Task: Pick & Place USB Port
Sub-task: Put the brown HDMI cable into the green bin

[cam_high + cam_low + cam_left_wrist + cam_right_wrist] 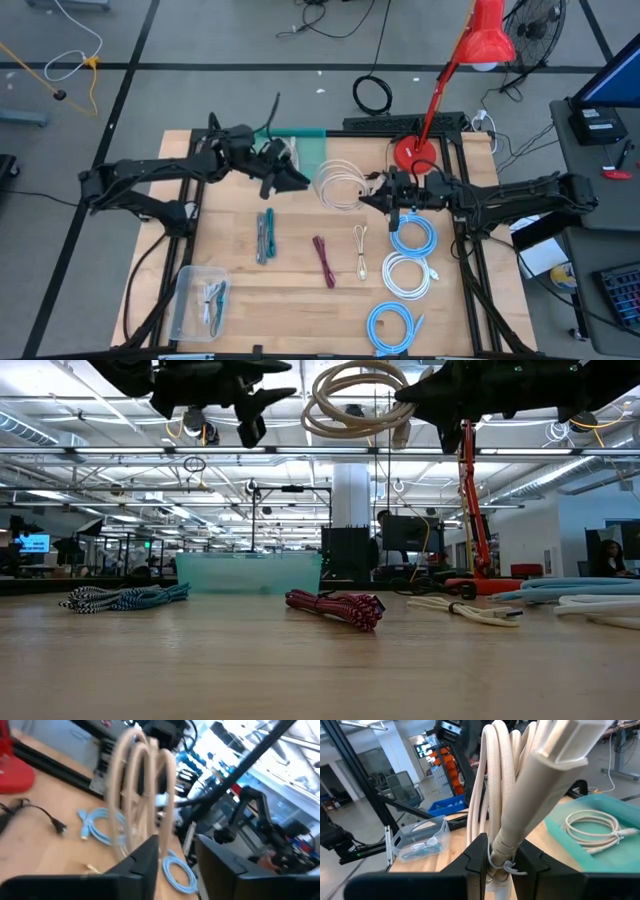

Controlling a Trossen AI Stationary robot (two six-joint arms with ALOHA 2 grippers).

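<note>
Cable: beige coiled cable [341, 185] lifted above the table [290, 290] near its far edge, blurred in the left wrist view.
Right gripper [501, 855]: clamped on it.
Left gripper [300, 180]: part-open beside the coil (contact unclear).
Count: two blue coils [411, 237] along the right edge.

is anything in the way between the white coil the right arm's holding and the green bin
The right gripper holds the white coiled cable in the air. Between it and the green bin only the left gripper is close, raised beside the bin's near edge.

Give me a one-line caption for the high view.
Right gripper holds a coiled white cable above the table, left gripper alongside.
</note>
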